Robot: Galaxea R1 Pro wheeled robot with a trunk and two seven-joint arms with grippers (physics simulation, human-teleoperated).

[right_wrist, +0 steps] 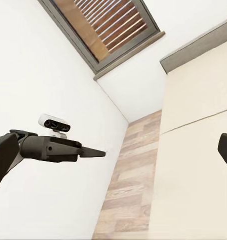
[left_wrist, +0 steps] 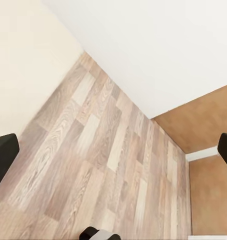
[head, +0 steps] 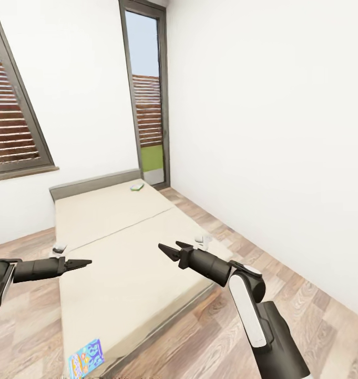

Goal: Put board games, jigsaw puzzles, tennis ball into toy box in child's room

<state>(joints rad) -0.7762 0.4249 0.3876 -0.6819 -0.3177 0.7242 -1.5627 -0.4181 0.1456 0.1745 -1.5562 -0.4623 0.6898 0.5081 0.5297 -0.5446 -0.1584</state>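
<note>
The bed (head: 121,252) lies on the plank floor (head: 210,337) with its grey headboard (head: 94,184) against the far wall, to the right of a slatted window (head: 13,126) and beside a tall glazed door (head: 147,105). Two board games lie on the mattress, well apart: the blue game (head: 87,358) sits flat at the near corner of the bed, close to the foot edge, and a small green-white box (head: 137,186), probably the Monopoly game though it is too small to read, rests at the far corner by the headboard, on the side nearest the door. Both arms reach out over the bed with nothing in them. The left gripper (head: 84,262) hangs above the bed's left edge; in the head view its fingers look drawn together to a point, yet in the left wrist view the fingers (left_wrist: 4,155) stand wide apart at the picture's sides, over floor and wall, so it is open. The right gripper (head: 171,248) hangs over the middle of the mattress with its jaws spread, and the right wrist view shows its fingers (right_wrist: 4,155) wide apart too, with the left arm (right_wrist: 53,147) across the wall beyond them.
</note>
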